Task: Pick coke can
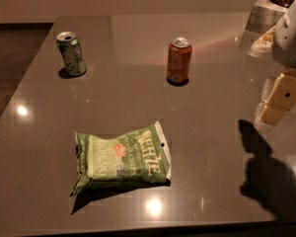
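Note:
The coke can (pixel 179 59) is orange-red with a silver top and a pale label patch near its base. It stands upright on the grey table (pixel 212 147), right of centre toward the back. My gripper (pixel 278 101) hangs at the right edge of the view, below its white wrist (pixel 291 33). It is well to the right of the coke can, a little nearer the camera, and apart from it. Nothing shows in the gripper.
A green can (pixel 71 53) stands upright at the back left. A green chip bag (pixel 123 158) lies flat in the front middle. A silver container (pixel 266 14) with dark contents sits at the back right corner. The arm's shadow (pixel 266 177) falls front right.

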Available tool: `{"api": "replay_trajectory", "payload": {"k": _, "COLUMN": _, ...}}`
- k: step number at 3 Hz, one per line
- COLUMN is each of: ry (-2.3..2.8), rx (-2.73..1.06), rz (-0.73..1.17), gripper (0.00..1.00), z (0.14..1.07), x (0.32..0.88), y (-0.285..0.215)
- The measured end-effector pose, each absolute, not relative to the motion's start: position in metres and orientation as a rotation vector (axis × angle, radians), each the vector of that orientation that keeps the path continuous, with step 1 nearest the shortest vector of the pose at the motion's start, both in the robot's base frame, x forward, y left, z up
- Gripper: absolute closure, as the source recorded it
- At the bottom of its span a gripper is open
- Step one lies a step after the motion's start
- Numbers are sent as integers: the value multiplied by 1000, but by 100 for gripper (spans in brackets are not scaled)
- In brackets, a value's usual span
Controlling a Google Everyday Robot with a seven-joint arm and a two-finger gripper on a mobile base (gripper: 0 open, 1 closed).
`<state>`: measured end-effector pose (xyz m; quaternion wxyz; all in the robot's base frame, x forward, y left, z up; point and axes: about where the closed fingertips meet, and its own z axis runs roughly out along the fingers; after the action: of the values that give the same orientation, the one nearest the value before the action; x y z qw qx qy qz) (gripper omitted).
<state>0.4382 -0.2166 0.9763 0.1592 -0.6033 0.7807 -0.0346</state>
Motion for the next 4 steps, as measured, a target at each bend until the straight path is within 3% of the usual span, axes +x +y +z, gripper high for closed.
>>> {"api": "replay_trajectory", "payload": {"k": 2, "ry": 2246, "rx": -1713, "rz": -67, "gripper": 0, "z": 968, "x": 465, "y": -207}}
{"api": "replay_trajectory", "payload": {"k": 4, "ry": 2313, "rx": -1458, "rz": 84, "gripper": 0, "z": 946, "x": 564, "y": -180}}
